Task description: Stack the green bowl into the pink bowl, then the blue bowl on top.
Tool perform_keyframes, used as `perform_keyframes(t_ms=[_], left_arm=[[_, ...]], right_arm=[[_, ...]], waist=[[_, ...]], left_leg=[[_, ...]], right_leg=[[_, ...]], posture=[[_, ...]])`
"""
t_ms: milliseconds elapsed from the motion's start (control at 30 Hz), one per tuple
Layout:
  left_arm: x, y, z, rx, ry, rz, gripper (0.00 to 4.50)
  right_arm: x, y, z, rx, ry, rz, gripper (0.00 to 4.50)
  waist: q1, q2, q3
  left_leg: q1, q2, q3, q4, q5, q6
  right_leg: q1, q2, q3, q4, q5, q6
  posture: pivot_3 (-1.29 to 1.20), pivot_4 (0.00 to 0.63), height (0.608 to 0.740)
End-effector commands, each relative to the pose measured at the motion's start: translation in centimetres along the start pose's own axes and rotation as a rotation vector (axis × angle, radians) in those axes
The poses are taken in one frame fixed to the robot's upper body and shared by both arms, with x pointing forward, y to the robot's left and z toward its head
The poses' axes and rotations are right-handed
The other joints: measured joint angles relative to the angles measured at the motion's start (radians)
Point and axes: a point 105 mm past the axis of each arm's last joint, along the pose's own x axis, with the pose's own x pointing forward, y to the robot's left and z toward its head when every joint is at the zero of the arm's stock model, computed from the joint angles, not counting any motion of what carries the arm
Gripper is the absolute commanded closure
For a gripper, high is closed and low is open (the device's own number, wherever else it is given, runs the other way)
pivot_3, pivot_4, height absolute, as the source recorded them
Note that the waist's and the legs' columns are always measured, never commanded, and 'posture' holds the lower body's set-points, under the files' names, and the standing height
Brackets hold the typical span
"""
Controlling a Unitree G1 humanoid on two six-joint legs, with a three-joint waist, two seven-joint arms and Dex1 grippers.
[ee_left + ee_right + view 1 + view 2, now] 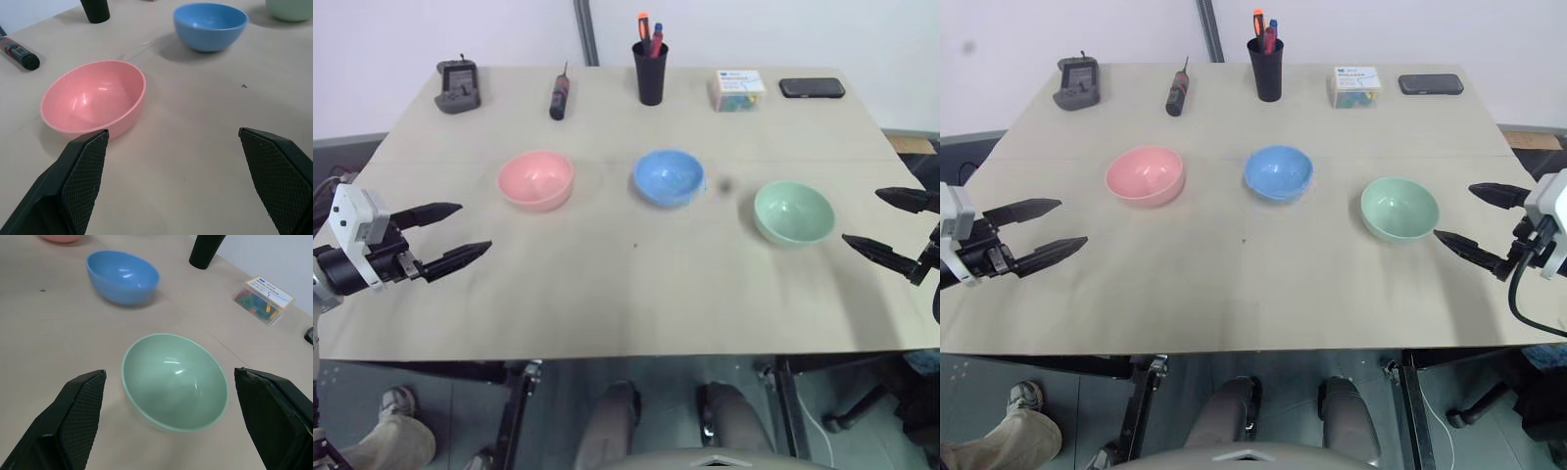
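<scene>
Three bowls stand in a row across the table, all upright and apart. The pink bowl is on the left, the blue bowl in the middle, the green bowl on the right. My left gripper hovers open over the table's left side, a short way from the pink bowl, with nothing between its fingers. My right gripper is open too, just right of the green bowl, pointing at it and empty.
Along the table's far edge lie a grey device, a dark screwdriver, a black pen cup, a small clear box of coloured clips and a black phone. A person's shoe shows below the table's near left.
</scene>
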Motion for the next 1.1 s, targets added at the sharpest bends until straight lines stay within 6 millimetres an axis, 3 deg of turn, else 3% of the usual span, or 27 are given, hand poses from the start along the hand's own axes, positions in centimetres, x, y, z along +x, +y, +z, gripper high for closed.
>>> perform_keyframes(t_ms=[33,467,600,700,800,933,1100], left_arm=[[-0.8,0.7,1.2,0.026,-0.013,0.023,0.0],[0.9,0.7,1.9,0.026,-0.067,0.038,0.0],[4.0,1.6,1.6,0.22,0.079,0.21,0.0],[6.3,0.5,1.7,0.312,0.219,0.143,0.0],[8.1,1.0,1.3,0.445,0.4,0.141,0.0],[10.2,1.7,1.3,0.518,0.488,0.147,0.0],[12.9,1.4,0.9,0.585,0.554,0.084,0.0]], right_arm=[[-0.6,-0.1,1.4,-0.044,-0.018,-0.007,0.09],[1.3,0.9,1.3,-0.044,-0.029,0.018,0.09],[3.8,3.4,2.9,-0.052,-0.154,0.122,0.09],[5.3,5.5,4.4,-0.068,-0.238,0.218,0.09],[7.0,7.2,5.9,-0.081,-0.318,0.293,0.09],[9.1,8.9,7.4,-0.098,-0.391,0.355,0.09],[10.3,10.1,8.0,-0.098,-0.423,0.393,0.09]], waist=[[0.0,0.0,0.0],[-0.001,0.0,0.0],[0.0,0.0,0.0],[0.003,-0.001,0.0],[0.001,-0.002,0.001],[-0.004,-0.002,0.001],[0.0,-0.003,0.001]], left_leg=[[0.0,0.0,0.0,0.0,0.0,0.0],[0.0,0.0,0.0,0.0,0.0,0.0],[0.0,0.0,0.0,0.001,0.0,0.0],[0.0,-0.001,-0.001,0.002,0.0,0.0],[-0.001,-0.001,-0.001,0.002,0.0,0.0],[-0.001,-0.001,-0.001,0.002,0.0,0.0],[-0.003,-0.001,-0.001,0.002,0.0,0.0]], right_leg=[[0.0,0.0,0.0,0.0,0.0,0.0],[0.0,0.0,0.0,0.0,0.0,0.0],[0.0,0.0,0.0,0.001,0.0,0.0],[0.0,0.0,0.0,0.001,0.0,0.0],[0.0,0.0,0.0,0.001,0.0,0.0],[-0.001,0.002,0.0,0.003,0.0,0.0],[-0.003,0.002,0.0,0.003,0.0,0.0]], posture=[[0.0,0.15,0.74],[0.0,0.15,0.74],[0.0,0.15,0.74],[0.0,0.15,0.74],[0.0,0.15,0.74],[0.0,0.15,0.74],[0.0,0.15,0.74]])
